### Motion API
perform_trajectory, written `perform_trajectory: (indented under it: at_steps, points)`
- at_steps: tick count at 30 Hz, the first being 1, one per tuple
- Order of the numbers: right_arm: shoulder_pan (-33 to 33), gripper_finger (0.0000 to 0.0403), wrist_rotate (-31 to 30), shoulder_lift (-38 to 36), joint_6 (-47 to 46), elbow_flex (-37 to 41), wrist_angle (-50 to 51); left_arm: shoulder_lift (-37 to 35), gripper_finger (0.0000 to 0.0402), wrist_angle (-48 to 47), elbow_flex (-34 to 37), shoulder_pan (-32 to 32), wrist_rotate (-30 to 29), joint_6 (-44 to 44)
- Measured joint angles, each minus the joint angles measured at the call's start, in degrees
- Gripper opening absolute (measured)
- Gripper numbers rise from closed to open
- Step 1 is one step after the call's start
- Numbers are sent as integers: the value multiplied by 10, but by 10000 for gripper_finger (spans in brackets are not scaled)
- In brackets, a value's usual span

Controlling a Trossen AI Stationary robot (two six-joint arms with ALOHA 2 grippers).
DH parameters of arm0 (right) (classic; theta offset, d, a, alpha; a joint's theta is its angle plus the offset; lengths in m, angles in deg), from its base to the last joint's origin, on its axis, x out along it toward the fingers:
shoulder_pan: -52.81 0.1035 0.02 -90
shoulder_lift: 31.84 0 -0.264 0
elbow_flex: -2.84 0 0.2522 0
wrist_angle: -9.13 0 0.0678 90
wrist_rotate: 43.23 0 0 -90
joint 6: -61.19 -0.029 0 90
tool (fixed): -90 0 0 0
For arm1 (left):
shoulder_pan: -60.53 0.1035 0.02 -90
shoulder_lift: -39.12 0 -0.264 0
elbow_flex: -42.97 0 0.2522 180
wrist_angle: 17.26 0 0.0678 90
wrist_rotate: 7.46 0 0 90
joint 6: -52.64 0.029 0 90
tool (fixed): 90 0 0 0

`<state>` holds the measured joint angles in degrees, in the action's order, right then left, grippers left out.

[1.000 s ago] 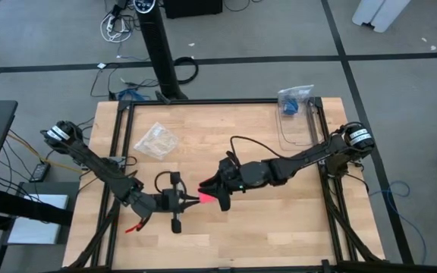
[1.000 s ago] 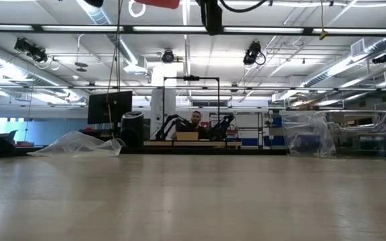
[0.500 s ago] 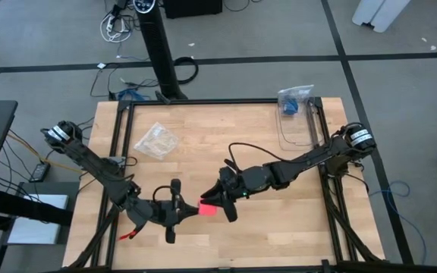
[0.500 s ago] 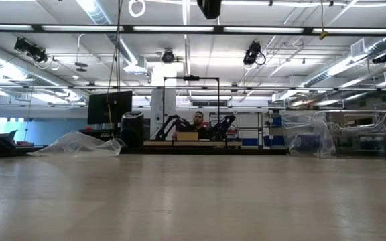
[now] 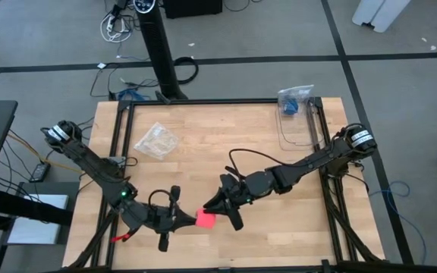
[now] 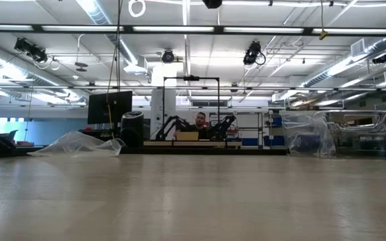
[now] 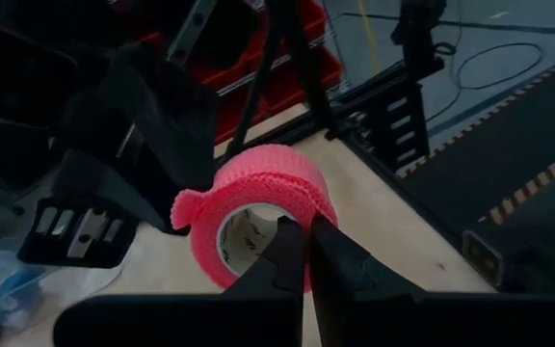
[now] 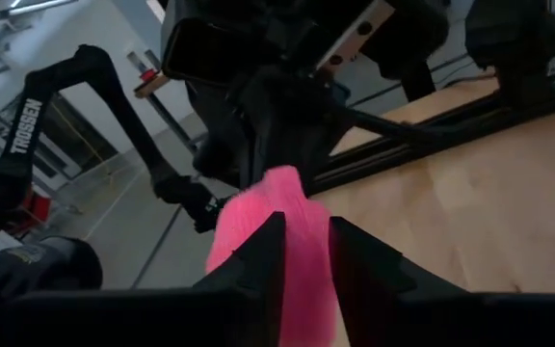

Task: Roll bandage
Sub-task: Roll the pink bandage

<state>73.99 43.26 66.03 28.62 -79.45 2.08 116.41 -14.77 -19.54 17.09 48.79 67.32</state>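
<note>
On the high view, the left arm reaches in from about nine o'clock and bends down toward the near edge of the wooden tabletop, its left gripper lying low at roughly seven o'clock from the board's centre. Its jaws are clamped on the bandage — a bright pink-red roll that sits just left of centre near the front edge, between the two arms. The left wrist view shows the bandage as a wound roll with a pale core and a small loose tab at its outer end, the two dark fingers pinched together on its rim. Just to the right, the right gripper comes in from three o'clock along a long, stretched arm; its jaws are opening on the other side of the same roll, and the right wrist view has the pink fabric between its fingers. Farther back, a clear wrinkly plastic bag lies at about eleven o'clock, and a transparent container stands at the one-o'clock corner — both well apart from the grippers.
</note>
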Motion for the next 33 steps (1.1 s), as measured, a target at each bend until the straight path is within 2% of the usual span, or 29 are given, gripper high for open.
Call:
perform_trajectory:
  at_steps: [10,18,21,23,28,33]
  points:
    - [1,147,-3,-7,37,2,12,-2,10,-4,0,-10,20,3]
    - [7,150,58,-9,62,2,-17,-2,10,-6,0,-9,31,16]
    - [14,150,59,-28,104,2,18,-2,10,-18,0,-9,25,-15]
    - [20,150,39,-54,137,2,80,-2,10,-51,1,-10,3,-45]
    - [44,149,-86,-99,176,1,219,-1,10,-187,2,2,-32,-172]
    - [63,148,-118,-92,149,1,277,-1,10,-289,2,30,-22,-310]
